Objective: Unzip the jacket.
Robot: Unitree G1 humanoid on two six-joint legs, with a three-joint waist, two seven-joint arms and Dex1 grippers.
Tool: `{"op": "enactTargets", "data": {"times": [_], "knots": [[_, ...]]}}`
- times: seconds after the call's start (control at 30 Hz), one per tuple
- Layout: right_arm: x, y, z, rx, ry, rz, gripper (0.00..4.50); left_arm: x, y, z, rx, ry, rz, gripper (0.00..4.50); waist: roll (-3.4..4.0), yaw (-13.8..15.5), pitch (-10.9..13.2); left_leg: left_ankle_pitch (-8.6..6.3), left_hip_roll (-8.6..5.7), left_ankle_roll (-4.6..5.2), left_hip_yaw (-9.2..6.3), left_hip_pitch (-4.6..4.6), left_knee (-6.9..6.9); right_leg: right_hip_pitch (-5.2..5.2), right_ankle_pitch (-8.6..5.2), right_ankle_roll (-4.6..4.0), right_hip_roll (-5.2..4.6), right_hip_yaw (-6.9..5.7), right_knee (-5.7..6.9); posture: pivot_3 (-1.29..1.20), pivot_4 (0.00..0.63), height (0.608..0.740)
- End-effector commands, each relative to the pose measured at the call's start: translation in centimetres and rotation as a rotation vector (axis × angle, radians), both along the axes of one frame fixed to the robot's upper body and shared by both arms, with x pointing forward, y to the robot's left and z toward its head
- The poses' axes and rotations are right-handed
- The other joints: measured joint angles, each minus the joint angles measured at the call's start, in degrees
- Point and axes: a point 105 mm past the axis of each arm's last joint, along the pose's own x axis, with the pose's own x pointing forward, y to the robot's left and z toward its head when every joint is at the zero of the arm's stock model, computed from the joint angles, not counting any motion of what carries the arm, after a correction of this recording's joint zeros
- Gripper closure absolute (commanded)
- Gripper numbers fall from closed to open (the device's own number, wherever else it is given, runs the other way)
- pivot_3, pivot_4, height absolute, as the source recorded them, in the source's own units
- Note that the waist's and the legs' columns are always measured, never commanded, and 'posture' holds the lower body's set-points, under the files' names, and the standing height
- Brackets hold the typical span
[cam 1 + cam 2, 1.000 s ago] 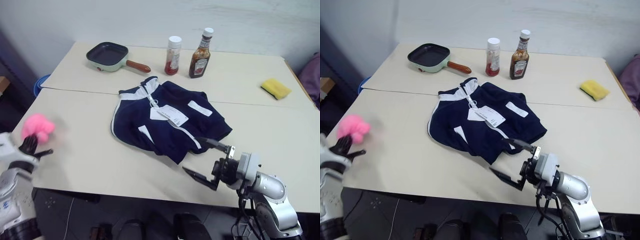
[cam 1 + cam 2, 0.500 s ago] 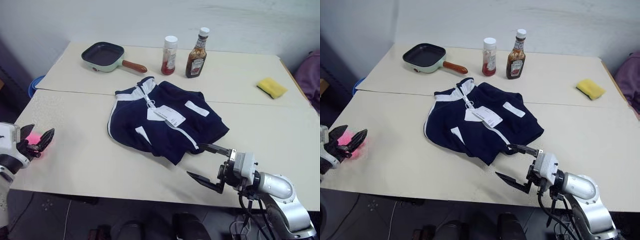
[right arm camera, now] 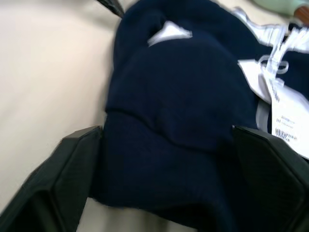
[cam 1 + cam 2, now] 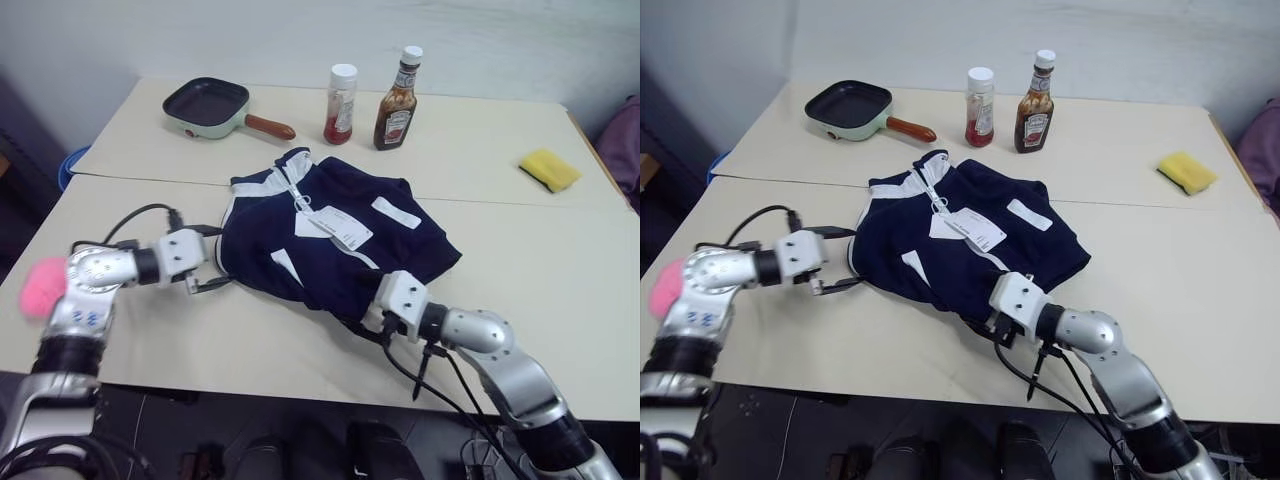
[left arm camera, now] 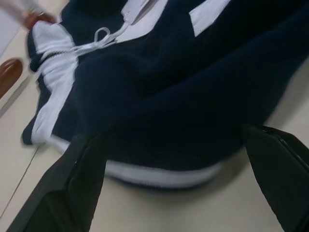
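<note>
1. Jacket (image 4: 335,235) lay flat and still zipped near the middle of the tabletop (image 4: 560,260), its white collar toward the far side and its white paper hang tag (image 4: 340,228) resting on the chest beside the zipper.
2. The left gripper (image 4: 208,258) stood at the jacket's left edge, just beside the white side stripe; in the left wrist view its two black fingers (image 5: 63,193) were spread wide apart with the dark fabric between and beyond them, clasping nothing.
3. The right gripper (image 4: 985,322) sat at the jacket's near hem; in the right wrist view its fingers (image 3: 67,169) were likewise parted, flanking the navy cloth without pinching it. Whether either fingertip touched the fabric could not be told.
4. The tabletop was pale beige, made of two slabs with a seam running across behind the jacket.
5. On the far slab stood a green frying pan (image 4: 207,107) with a brown handle, a red-filled jar (image 4: 340,92) with a white lid, and a brown sauce bottle (image 4: 397,87) just beside it.
6. A yellow sponge (image 4: 551,169) lay well apart toward the far right.
7. A pink plush toy (image 4: 42,287) sat at the near left edge, behind the left arm.
8. A plain pale wall (image 4: 300,40) rose behind the tabletop.
</note>
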Motion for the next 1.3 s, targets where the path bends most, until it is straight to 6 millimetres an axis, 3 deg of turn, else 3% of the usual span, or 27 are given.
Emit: {"op": "enactTargets", "data": {"times": [0.03, 0.17, 0.27, 0.37, 0.5, 0.67, 0.9, 1.07, 1.17, 1.3], "knots": [[0.6, 0.9, -1.1, -0.070, 0.014, -0.028, 1.26, 0.8, -0.6, -1.1, 0.117, -0.003, -0.062, 0.00, -0.02, -0.10, 0.00, -0.03, -0.06, 0.06, 0.24, -0.10, 0.02, -0.18, 0.01, 0.02, -0.03, -0.39, 0.02, 0.00, 0.150, 0.740], [0.8, 1.2, -1.8, -0.097, 0.020, -0.055, 2.62, 1.7, -1.1, -1.2, 0.153, 0.005, -0.083, 0.00, -0.03, 0.05, -0.01, -0.09, -0.11, 0.28, 0.51, 0.00, 0.27, -0.05, 0.13, 0.21, -0.30, -0.91, 0.01, 0.00, 0.150, 0.740], [0.3, 0.6, -1.9, -0.108, 0.010, -0.056, 3.68, 1.6, -1.6, -1.9, 0.140, 0.064, -0.113, 0.61, -0.03, 0.18, -0.01, -0.14, -0.03, 0.42, 0.50, 0.00, 0.69, 0.11, 0.26, 0.20, -0.29, -0.89, -0.03, 0.00, 0.150, 0.740], [0.0, -0.6, -1.5, -0.106, 0.004, -0.055, 4.50, 0.4, -2.4, -3.2, 0.118, 0.152, -0.194, 1.57, -0.03, 0.28, -0.01, -0.20, -0.03, 0.52, 0.49, 0.08, 0.78, 0.20, 0.26, 0.20, -0.31, -0.84, -0.01, 0.00, 0.150, 0.740], [-0.7, -3.3, -0.9, -0.141, 0.003, -0.025, 4.50, -2.0, -3.8, -4.4, 0.047, 0.300, -0.328, 2.81, 0.00, 0.54, -0.02, -0.34, -0.05, 0.64, 0.47, 0.04, 0.78, 0.23, 0.27, 0.21, -0.33, -0.88, 0.03, 0.00, 0.150, 0.740], [-1.9, -8.0, 0.4, -0.184, 0.029, 0.040, 4.50, -7.1, -7.1, -5.0, -0.121, 0.488, -0.481, 4.42, 0.17, 0.37, 0.07, -0.62, -0.07, 0.97, 0.37, 0.09, 0.89, 0.58, 0.33, 0.33, -0.57, -0.91, -0.35, 0.00, 0.150, 0.740], [0.2, -14.4, 1.6, -0.289, 0.025, -0.056, 4.50, -11.2, -12.5, -4.6, -0.364, 0.591, -0.484, 4.47, 0.21, 0.80, 0.10, -0.59, -0.16, 1.12, 0.14, 0.15, 1.03, 1.07, 0.59, 0.77, -0.89, -0.68, -0.89, 0.00, 0.150, 0.740], [1.9, -15.2, 1.9, -0.221, 0.028, -0.090, 4.50, -12.0, -15.4, -4.9, -0.428, 0.612, -0.456, 4.47, 0.21, 1.51, 0.10, -0.55, -0.19, 1.10, 0.20, 0.18, 1.03, 1.04, 0.61, 0.79, -0.89, -0.64, -0.97, 0.00, 0.150, 0.740], [2.0, -15.4, 1.4, -0.180, 0.070, -0.092, 3.63, -12.6, -14.8, -5.5, -0.370, 0.628, -0.435, 3.63, 0.22, 1.58, 0.10, -0.54, -0.16, 1.08, 0.20, 0.16, 1.00, 1.02, 0.61, 0.79, -0.86, -0.67, -0.89, 0.00, 0.150, 0.740], [0.7, -15.8, 1.8, -0.127, 0.066, -0.078, 2.28, -13.1, -12.4, -4.1, -0.342, 0.623, -0.437, 2.44, 0.28, 1.56, 0.12, -0.54, -0.16, 1.08, 0.21, 0.14, 1.00, 1.01, 0.61, 0.79, -0.87, -0.66, -0.91, 0.00, 0.150, 0.740]]}}
